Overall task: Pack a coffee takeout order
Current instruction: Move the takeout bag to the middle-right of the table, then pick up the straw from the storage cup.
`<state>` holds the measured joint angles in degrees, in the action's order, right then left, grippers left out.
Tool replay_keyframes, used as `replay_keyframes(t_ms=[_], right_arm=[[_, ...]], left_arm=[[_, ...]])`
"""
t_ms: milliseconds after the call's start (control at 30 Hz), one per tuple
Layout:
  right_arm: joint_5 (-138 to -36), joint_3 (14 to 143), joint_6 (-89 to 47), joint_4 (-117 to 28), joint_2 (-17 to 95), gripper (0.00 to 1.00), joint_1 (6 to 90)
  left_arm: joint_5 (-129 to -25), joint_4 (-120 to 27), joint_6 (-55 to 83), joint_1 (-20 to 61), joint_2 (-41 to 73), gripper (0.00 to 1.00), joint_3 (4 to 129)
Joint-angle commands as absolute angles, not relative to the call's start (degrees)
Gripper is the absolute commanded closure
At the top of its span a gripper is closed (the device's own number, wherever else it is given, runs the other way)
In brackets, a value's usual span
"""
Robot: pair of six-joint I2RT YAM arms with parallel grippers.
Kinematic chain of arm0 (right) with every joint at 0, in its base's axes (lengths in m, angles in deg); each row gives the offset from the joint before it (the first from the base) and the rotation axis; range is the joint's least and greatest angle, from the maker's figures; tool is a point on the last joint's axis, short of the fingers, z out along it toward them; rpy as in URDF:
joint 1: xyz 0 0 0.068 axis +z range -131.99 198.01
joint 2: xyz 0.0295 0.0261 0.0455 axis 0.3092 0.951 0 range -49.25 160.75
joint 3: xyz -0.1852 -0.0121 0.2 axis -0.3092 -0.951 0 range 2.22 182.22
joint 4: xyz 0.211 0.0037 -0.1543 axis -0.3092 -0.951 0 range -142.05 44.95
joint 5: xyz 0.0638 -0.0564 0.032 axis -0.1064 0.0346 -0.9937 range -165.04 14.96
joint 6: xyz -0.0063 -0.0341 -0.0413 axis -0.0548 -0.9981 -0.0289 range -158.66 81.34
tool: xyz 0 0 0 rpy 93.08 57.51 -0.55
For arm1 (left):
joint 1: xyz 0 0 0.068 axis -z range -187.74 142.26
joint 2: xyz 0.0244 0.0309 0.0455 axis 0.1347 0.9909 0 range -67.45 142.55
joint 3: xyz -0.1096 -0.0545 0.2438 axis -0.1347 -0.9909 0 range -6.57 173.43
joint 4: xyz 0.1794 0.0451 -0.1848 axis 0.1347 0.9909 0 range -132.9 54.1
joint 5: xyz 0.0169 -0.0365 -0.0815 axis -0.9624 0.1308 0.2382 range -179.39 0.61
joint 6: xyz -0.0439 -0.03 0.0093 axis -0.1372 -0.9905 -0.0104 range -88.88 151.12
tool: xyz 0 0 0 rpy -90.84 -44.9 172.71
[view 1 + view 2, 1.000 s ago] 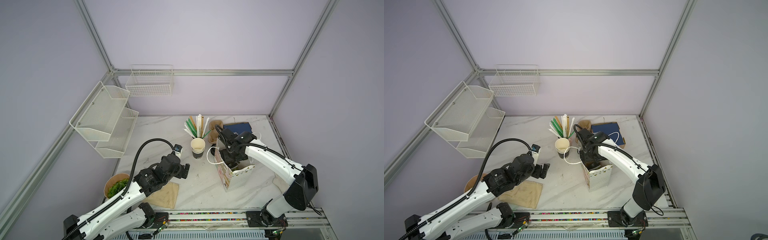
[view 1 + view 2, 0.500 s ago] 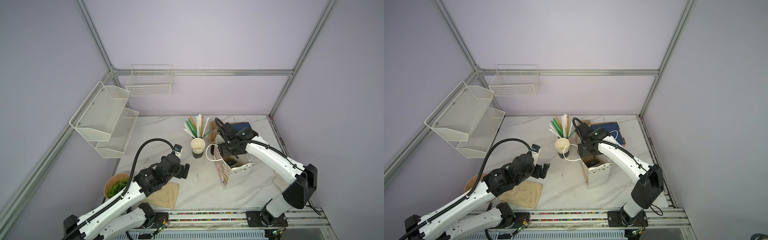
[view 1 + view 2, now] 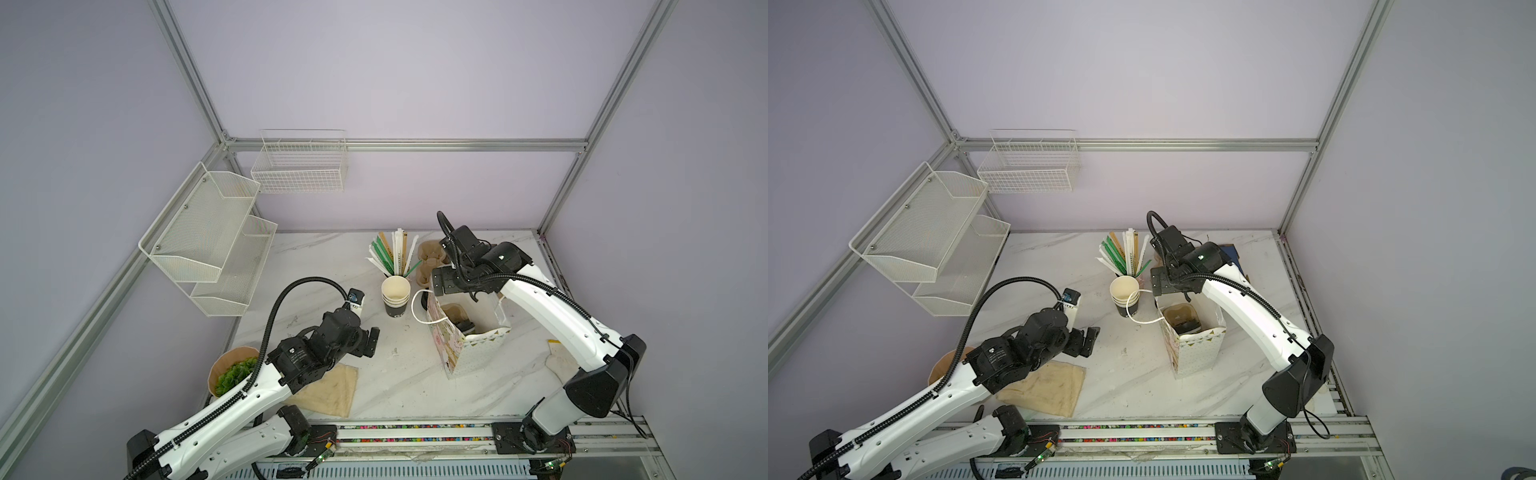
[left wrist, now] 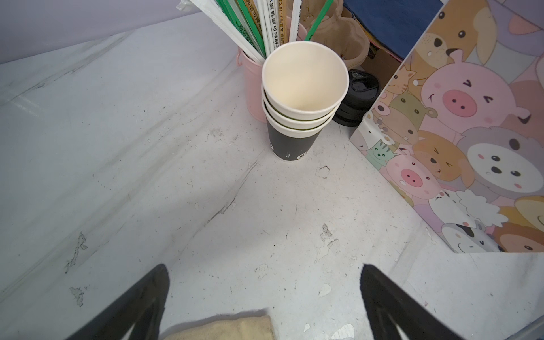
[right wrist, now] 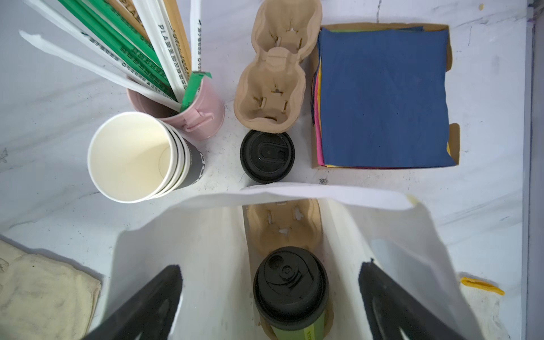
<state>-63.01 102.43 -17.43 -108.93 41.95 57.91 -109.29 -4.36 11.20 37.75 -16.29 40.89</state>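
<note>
Right gripper [image 5: 270, 266]: jaws spread, empty, poised over the mouth of the cartoon-print paper gift bag [image 4: 459, 123].
Left gripper [image 4: 263, 268]: jaws apart, empty, over the marble tabletop [image 4: 147, 176].
In bag: dark green paper cup with black lid [image 5: 290, 291], seated in brown moulded-pulp two-cup carrier [image 5: 282, 226].
Outside, beyond bag: navy blue paper napkin [image 5: 382, 97], topping its stack.
Step judged: napkin fetch.
Needs: pinch top sheet only, clear bag rim.
</note>
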Motion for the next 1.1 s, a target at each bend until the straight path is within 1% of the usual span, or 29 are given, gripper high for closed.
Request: replay_keyframes(t_ms=[0, 133, 300, 400, 533, 633, 700, 767, 867, 933, 1000, 1067], right_arm=[[-64.4, 107.9, -18.5, -110.0, 40.7, 0.03, 58.0], [-66.5, 115.2, -19.3, -109.5, 39.4, 0.02, 58.0], [-67.9, 115.6, -19.5, -106.5, 35.9, 0.02, 58.0], [-66.9, 114.1, -19.5, -105.2, 33.7, 0.03, 58.0], [-67.1, 111.4, -19.3, -102.8, 29.9, 0.03, 58.0], [-67.2, 109.3, -18.8, -99.7, 26.3, 0.02, 58.0], [-67.5, 108.2, -18.8, -98.9, 24.9, 0.03, 58.0], [-67.8, 107.5, -18.7, -98.7, 24.1, 0.03, 58.0], [-67.9, 106.1, -18.9, -98.3, 22.9, 0.03, 58.0], [-68.0, 105.2, -19.0, -97.8, 22.2, 0.03, 58.0], [-68.3, 104.0, -19.1, -97.1, 21.4, 0.03, 58.0], [-68.6, 103.1, -19.0, -96.6, 20.9, 0.03, 58.0]], left_arm=[[-109.3, -6.5, 11.2, 37.5, -15.5, 0.0, 47.3], [-107.8, -6.6, 10.5, 37.3, -13.0, 0.0, 52.4], [-106.2, -7.8, 11.3, 34.8, -8.0, 0.0, 59.0], [-103.1, -8.9, 11.6, 31.5, -4.4, 0.0, 62.2], [-96.1, -11.1, 10.2, 24.3, 0.2, 0.0, 65.4], [-90.6, -12.0, 8.7, 19.7, 4.6, 0.04, 68.4], [-87.6, -12.3, 7.6, 17.6, 7.5, 0.09, 70.0], [-86.1, -12.4, 6.9, 16.3, 9.9, 0.13, 71.0], [-85.6, -12.9, 6.1, 15.6, 12.8, 0.14, 72.0], [-85.3, -13.9, 5.8, 15.5, 15.2, 0.17, 72.4], [-84.9, -14.0, 5.2, 15.3, 17.1, 0.24, 73.3], [-85.3, -14.1, 5.0, 15.2, 18.8, 0.27, 73.9]])
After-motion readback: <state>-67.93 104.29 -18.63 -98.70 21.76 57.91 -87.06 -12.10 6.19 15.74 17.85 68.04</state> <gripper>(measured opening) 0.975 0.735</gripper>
